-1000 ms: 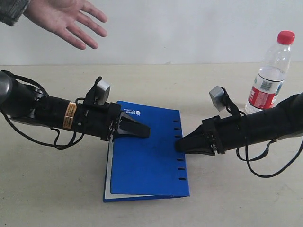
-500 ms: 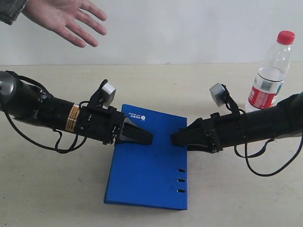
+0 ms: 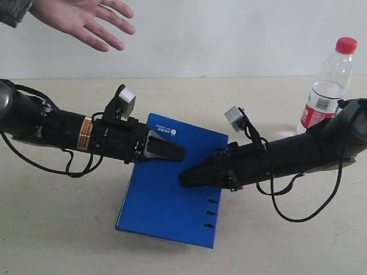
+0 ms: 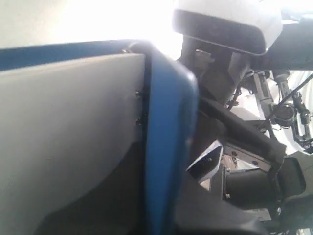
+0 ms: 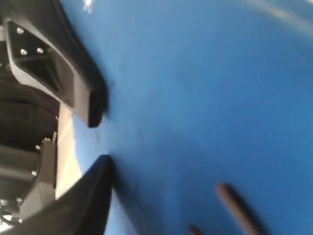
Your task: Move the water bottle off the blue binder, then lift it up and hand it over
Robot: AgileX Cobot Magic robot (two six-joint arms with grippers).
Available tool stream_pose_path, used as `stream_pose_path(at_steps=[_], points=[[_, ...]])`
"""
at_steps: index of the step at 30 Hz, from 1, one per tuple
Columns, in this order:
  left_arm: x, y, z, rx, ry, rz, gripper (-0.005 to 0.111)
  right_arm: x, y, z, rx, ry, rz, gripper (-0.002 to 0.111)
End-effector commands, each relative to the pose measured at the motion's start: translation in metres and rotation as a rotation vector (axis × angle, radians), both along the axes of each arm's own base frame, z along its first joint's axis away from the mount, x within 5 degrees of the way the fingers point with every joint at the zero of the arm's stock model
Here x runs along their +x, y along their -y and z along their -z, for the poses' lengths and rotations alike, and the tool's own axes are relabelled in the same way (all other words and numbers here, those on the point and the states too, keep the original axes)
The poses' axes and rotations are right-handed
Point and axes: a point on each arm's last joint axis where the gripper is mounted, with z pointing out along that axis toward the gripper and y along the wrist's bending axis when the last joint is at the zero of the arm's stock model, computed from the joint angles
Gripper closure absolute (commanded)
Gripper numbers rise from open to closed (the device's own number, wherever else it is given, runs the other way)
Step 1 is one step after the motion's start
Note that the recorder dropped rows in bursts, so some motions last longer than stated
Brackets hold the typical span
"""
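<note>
Over to a pale beige worktop (image 3: pixel 57 229) under a plain white wall (image 3: pixel 229 34). Left claw (image 3: pixel 172 152) clenched on the edge of the blue binder (image 3: pixel 166 212), cover tilted up off the surface. Right claw (image 3: pixel 187 178) lying across the cover, fingers slightly parted, gripping nothing. Far right, upright on the worktop and well apart from the binder: the water bottle (image 3: pixel 327 91). Top left, an open hand (image 3: pixel 80 20) in the air.

Not much else going on tbh: just a plain beige bench (image 3: pixel 63 229) with a matte top, and a bare off-white wall (image 3: pixel 229 34) right behind it, meeting along one straight line.
</note>
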Motion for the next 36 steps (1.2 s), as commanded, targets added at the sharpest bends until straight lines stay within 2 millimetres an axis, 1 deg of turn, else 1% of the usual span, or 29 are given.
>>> stream_pose_path(at_steps=[1, 2, 3, 4, 5, 6, 8, 9, 10, 11, 12, 14, 16, 18, 19, 21, 23, 25, 27, 28, 30, 32, 35, 36], points=[[0.003, -0.007, -0.008, -0.035, -0.03, -0.022, 0.1, 0.0, -0.003, -0.006, 0.05, 0.029, 0.001, 0.107], [0.006, -0.012, -0.008, -0.033, -0.04, -0.037, 0.1, 0.001, 0.0, -0.006, 0.047, 0.029, 0.003, 0.108], [0.012, -0.026, -0.008, -0.033, -0.039, -0.079, 0.1, 0.002, 0.004, -0.005, 0.041, 0.031, 0.003, 0.108], [0.016, -0.035, -0.009, -0.034, -0.036, -0.103, 0.098, 0.003, 0.005, -0.005, 0.039, 0.031, 0.004, 0.108], [0.022, -0.053, -0.012, -0.031, -0.026, -0.147, 0.09, 0.003, 0.009, -0.008, 0.035, 0.024, 0.006, 0.108], [0.024, -0.061, -0.012, -0.03, -0.023, -0.166, 0.086, 0.004, 0.011, -0.01, 0.033, 0.032, 0.007, 0.108], [0.028, -0.077, -0.015, -0.024, -0.034, -0.204, 0.072, 0.006, 0.015, -0.014, 0.033, 0.043, 0.013, 0.108], [0.029, -0.089, -0.016, -0.011, -0.042, -0.221, 0.058, 0.007, 0.017, -0.019, 0.033, 0.046, 0.02, 0.108], [0.03, -0.095, -0.016, -0.003, -0.046, -0.227, 0.052, 0.007, 0.019, -0.021, 0.03, 0.045, 0.019, 0.108], [0.03, -0.1, -0.017, 0.006, -0.048, -0.229, 0.048, 0.006, 0.02, -0.024, 0.027, 0.045, 0.015, 0.108], [0.029, -0.103, -0.017, 0.015, -0.051, -0.228, 0.048, 0.006, 0.021, -0.027, 0.021, 0.052, 0.005, 0.108], [0.027, -0.109, -0.02, 0.04, -0.034, -0.211, 0.053, 0.004, 0.023, -0.035, 0.007, 0.079, -0.02, 0.108], [0.024, -0.111, -0.03, 0.088, 0.029, -0.179, 0.066, 0.002, 0.027, -0.047, -0.011, 0.104, -0.046, 0.108], [0.024, -0.113, -0.044, 0.17, 0.128, -0.228, 0.08, -0.004, 0.028, -0.059, -0.046, 0.132, -0.099, 0.108], [0.024, -0.116, -0.05, 0.216, 0.17, -0.264, 0.084, -0.008, 0.03, -0.063, -0.07, 0.142, -0.13, 0.108], [0.018, -0.121, -0.07, 0.299, 0.272, -0.333, 0.094, -0.012, 0.035, -0.069, -0.198, 0.162, -0.153, 0.108], [0.009, -0.127, -0.09, 0.376, 0.374, -0.397, 0.099, -0.016, 0.042, -0.074, -0.305, 0.19, -0.148, 0.108], [-0.005, -0.134, -0.112, 0.454, 0.461, -0.485, 0.1, -0.018, 0.045, -0.083, -0.363, 0.241, -0.111, 0.108], [-0.024, -0.14, -0.133, 0.516, 0.54, -0.57, 0.1, -0.021, 0.048, -0.093, -0.389, 0.291, -0.092, 0.108], [-0.033, -0.144, -0.139, 0.546, 0.566, -0.613, 0.1, -0.023, 0.049, -0.096, -0.399, 0.304, -0.093, 0.108], [-0.057, -0.151, -0.153, 0.593, 0.619, -0.709, 0.1, -0.027, 0.05, -0.103, -0.407, 0.321, -0.089, 0.108], [-0.081, -0.157, -0.162, 0.616, 0.65, -0.819, 0.1, -0.031, 0.051, -0.103, -0.41, 0.314, -0.085, 0.108], [-0.114, -0.163, -0.166, 0.618, 0.665, -0.941, 0.1, -0.033, 0.052, -0.095, -0.426, 0.291, -0.041, 0.108], [-0.122, -0.164, -0.166, 0.612, 0.668, -0.968, 0.1, -0.034, 0.051, -0.092, -0.442, 0.296, -0.022, 0.108]])
